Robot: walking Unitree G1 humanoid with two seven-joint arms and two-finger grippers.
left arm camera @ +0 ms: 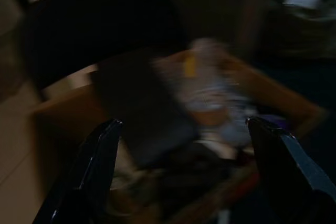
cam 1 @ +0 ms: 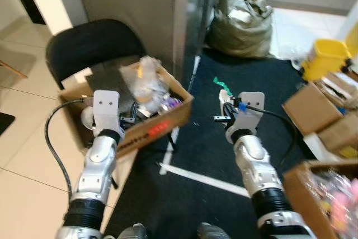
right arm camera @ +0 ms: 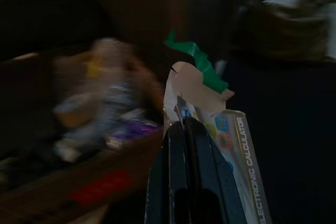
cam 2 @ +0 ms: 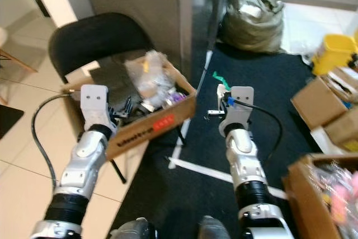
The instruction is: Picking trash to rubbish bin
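Observation:
A brown cardboard box [cam 1: 168,120] holding crumpled plastic and other trash [cam 1: 146,82] rests on a black chair [cam 1: 89,46]. My left gripper [left arm camera: 185,124] hovers open at the box's near side, with nothing between its fingers [left arm camera: 107,135]. My right gripper [right arm camera: 184,124] is shut on a flat calculator package [right arm camera: 231,140] with torn card and green tape [right arm camera: 197,56] at its top. It holds the package upright above the dark carpet, to the right of the box [right arm camera: 105,182]; in the left eye view the package [cam 1: 225,94] sits just beyond that wrist.
A grey partition [cam 1: 184,20] stands behind the box. A stuffed olive bag [cam 1: 240,18] lies at the back, a yellow bin [cam 1: 324,57] and cardboard boxes [cam 1: 310,104] at the right. Another box [cam 1: 330,200] with pink items is near right. White tape [cam 1: 201,180] crosses the carpet.

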